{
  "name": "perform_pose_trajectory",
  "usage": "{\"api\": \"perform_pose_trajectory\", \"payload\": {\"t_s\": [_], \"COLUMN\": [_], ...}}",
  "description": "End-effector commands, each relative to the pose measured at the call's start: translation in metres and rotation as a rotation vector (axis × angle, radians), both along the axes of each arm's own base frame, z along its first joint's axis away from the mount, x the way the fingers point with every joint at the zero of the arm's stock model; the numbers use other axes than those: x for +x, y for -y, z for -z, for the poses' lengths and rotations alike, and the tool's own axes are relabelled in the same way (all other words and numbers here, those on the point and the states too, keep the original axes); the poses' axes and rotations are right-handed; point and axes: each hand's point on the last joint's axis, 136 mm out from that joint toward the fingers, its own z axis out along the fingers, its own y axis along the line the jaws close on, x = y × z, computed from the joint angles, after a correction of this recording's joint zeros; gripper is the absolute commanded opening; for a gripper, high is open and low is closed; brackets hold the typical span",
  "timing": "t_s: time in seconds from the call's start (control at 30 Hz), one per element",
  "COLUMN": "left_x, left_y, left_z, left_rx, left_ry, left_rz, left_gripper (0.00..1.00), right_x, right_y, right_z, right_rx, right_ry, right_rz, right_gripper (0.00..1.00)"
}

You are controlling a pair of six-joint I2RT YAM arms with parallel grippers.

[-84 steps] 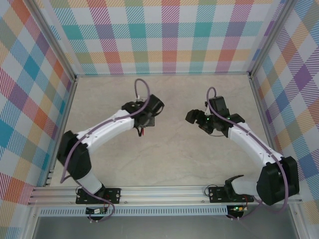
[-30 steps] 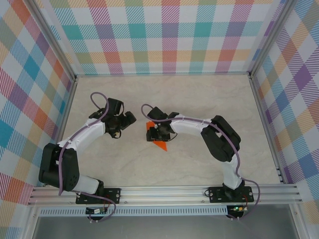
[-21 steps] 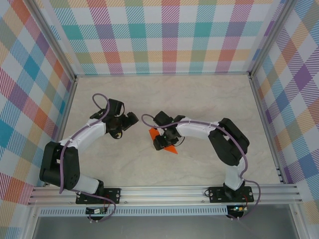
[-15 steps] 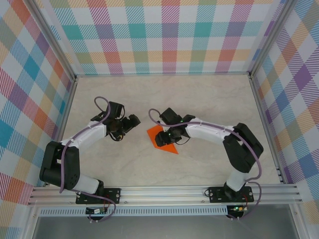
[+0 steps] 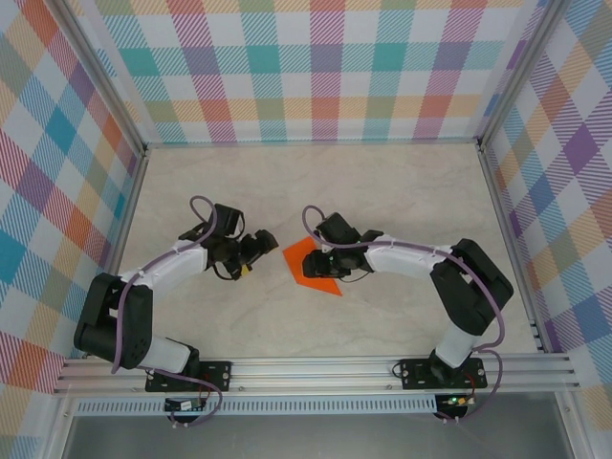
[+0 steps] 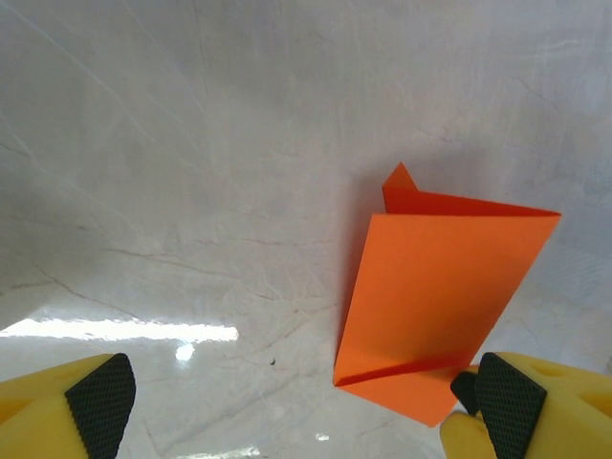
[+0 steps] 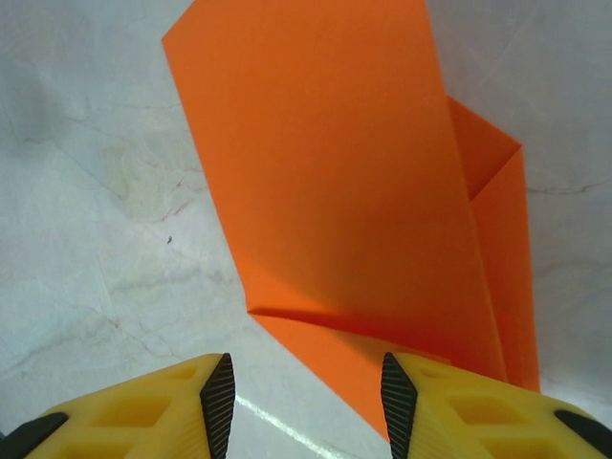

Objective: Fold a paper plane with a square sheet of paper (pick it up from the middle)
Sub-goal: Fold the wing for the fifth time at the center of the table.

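The orange sheet of paper [image 5: 308,264] lies folded on the table's middle, its upper flap [image 7: 325,172] standing slightly off the lower layer [image 6: 449,392]. My left gripper [image 5: 256,247] sits just left of it, open, with its right fingertip [image 6: 507,406] beside the sheet's near corner [image 6: 435,416]. My right gripper [image 5: 327,258] hovers at the sheet's right side, also open [image 7: 306,392]. Its right fingertip [image 7: 397,392] rests over the paper's lower edge, and nothing is pinched between the pads.
The pale marble tabletop [image 5: 382,182] is bounded by checked walls and metal rails [image 5: 316,368] along the near edge. Both forearms curve inward toward the centre, their cables [image 5: 201,206] looping above them.
The right gripper has moved to the left, over the orange sheet. The left gripper has moved slightly left and nearer, opening beside the sheet's left edge.
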Motion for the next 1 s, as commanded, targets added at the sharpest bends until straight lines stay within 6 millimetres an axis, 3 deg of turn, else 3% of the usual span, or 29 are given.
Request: {"api": "perform_pose_trajectory", "payload": {"t_s": [0.0,0.3,0.53,0.97], "left_x": [-0.008,-0.017,-0.023,-0.031], "left_y": [0.018,0.053,0.080,0.089], "left_z": [-0.002,0.000,0.006,0.026], "left_rx": [-0.063,-0.164,-0.239,-0.185], "left_ry": [-0.017,-0.054,-0.089,-0.149], "left_rz": [0.025,0.075,0.114,0.135], "left_gripper": [0.93,0.76,0.61,0.52], "right_x": [0.006,0.004,0.005,0.009], "right_y": [0.001,0.006,0.012,0.029], "right_z": [0.010,0.031,0.032,0.038], "right_rx": [0.013,0.044,0.196,0.301], "right_ry": [-0.025,-0.098,-0.179,-0.261], "right_rz": [0.025,0.056,0.098,0.169], "right_gripper": [0.46,0.45,0.46,0.46]}}
